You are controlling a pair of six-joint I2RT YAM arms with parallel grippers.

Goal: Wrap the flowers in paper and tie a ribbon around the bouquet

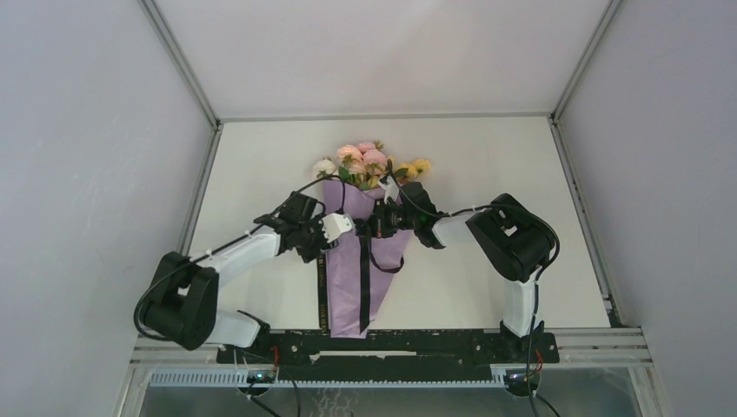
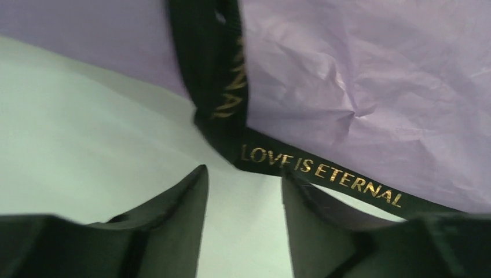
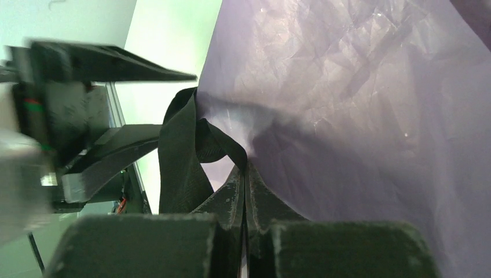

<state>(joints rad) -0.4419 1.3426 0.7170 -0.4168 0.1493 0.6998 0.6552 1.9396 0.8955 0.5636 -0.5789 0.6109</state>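
The bouquet lies in the middle of the table: pink, white and yellow flowers [image 1: 369, 163] stick out of the far end of a lilac paper [image 1: 346, 291] cone. The black ribbon [image 1: 364, 287] crosses the cone's waist, and its two tails trail toward me. My right gripper [image 3: 246, 169] is shut on the ribbon [image 3: 182, 150] at a looped knot against the paper [image 3: 347, 116]. My left gripper [image 2: 244, 172] stands open beside the cone. The ribbon [image 2: 321, 171], lettered in gold, runs just past its fingertips, with nothing between them. In the top view both grippers, left [image 1: 355, 228] and right [image 1: 372, 224], meet at the waist.
The white table [image 1: 487, 156] is boxed in by pale walls on three sides. A black rail [image 1: 391, 343] carrying the arm bases runs along the near edge. A slack ribbon loop [image 1: 388, 261] hangs off the cone's right side. The left gripper's fingers [image 3: 116, 66] show in the right wrist view.
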